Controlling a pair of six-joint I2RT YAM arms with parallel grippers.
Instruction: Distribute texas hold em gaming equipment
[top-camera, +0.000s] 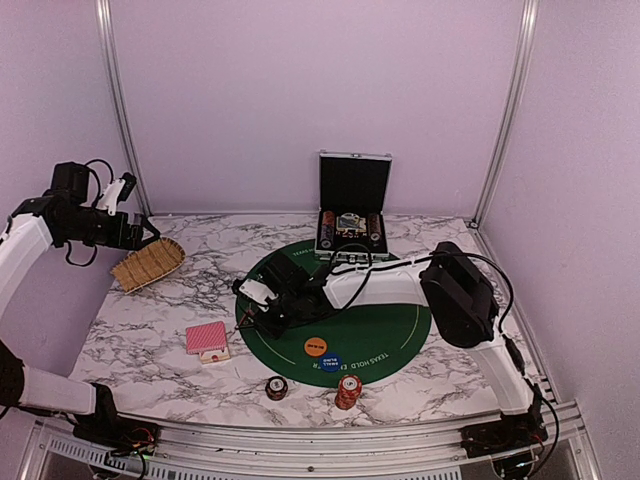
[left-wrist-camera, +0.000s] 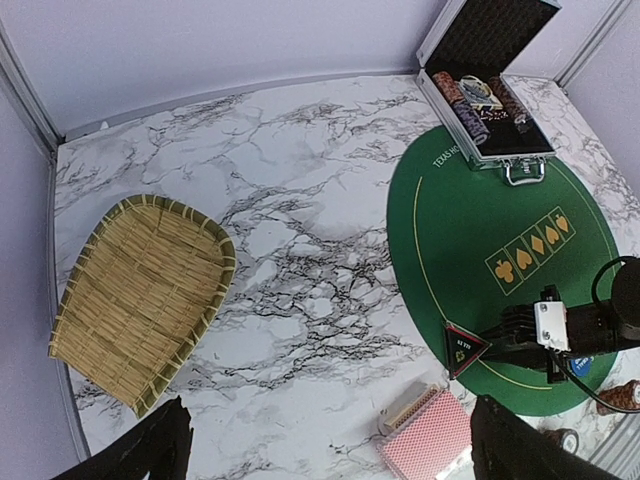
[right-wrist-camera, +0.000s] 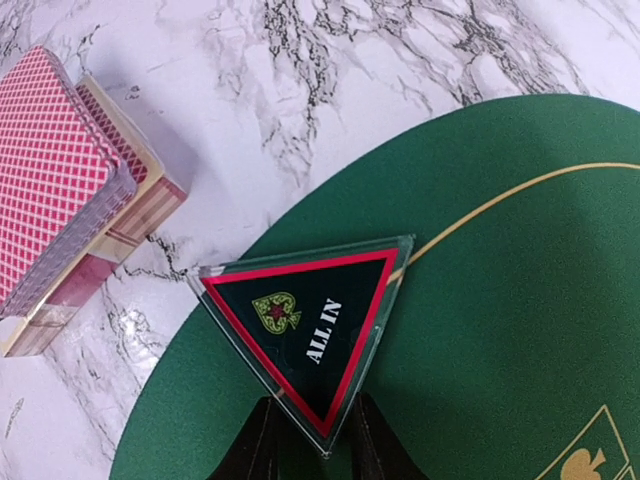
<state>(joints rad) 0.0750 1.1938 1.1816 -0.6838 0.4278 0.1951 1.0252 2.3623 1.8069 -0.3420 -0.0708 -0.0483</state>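
The right gripper (right-wrist-camera: 310, 436) is around the token's corner, grip unclear, at the mat's (right-wrist-camera: 500, 330) left edge, cards (right-wrist-camera: 60, 180) just beside it; the left gripper (left-wrist-camera: 330, 445) gapes wide near the basket (left-wrist-camera: 140, 300).

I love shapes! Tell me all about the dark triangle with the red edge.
The dark triangular token looks like clear-rimmed plastic: black face, red border, spade emblem, white ALL IN. It lies across the edge of the green felt mat, one corner over the marble table, another inside the right gripper; grip unclear.
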